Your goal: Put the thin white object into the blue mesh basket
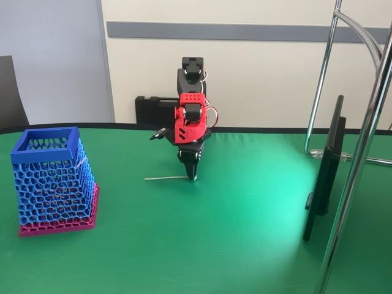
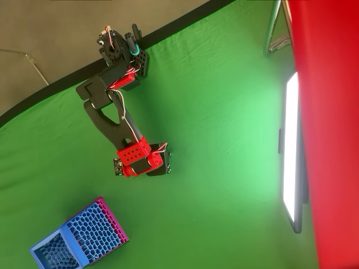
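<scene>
Thin white object point(image 1: 166, 178) flat on the green table point(image 1: 245, 233), one end right at the gripper point(image 1: 194, 177) tips, fingers apparently pressed around it. Blue mesh basket point(image 1: 52, 184) upright, well apart to the left in the fixed view.

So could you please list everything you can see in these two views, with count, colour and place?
thin white object: one, off-white, lying on the cloth, one end at the gripper's tips.
blue mesh basket: one, blue with magenta base, upright at fixed view's left.
table: one, green cloth.
screen: one, black, standing at the right.
metal stand: one, silver, right edge.
black case: one, behind the arm.
gripper: one, red and black arm, pointing down at the cloth.
</scene>
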Controlling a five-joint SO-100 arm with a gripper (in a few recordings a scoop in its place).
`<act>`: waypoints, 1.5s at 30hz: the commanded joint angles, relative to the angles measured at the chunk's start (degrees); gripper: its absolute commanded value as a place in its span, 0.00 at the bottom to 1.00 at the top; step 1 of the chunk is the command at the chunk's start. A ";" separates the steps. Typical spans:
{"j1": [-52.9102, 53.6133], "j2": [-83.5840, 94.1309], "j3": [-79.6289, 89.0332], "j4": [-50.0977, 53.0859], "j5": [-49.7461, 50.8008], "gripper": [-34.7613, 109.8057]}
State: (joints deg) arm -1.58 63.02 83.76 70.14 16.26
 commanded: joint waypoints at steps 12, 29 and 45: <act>4.13 8.09 -9.76 4.57 -5.10 0.27; 8.53 10.55 -26.28 6.42 -15.29 0.27; 10.81 11.69 -39.73 5.27 -26.28 0.28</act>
State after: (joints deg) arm 8.79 71.02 47.20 76.38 -8.70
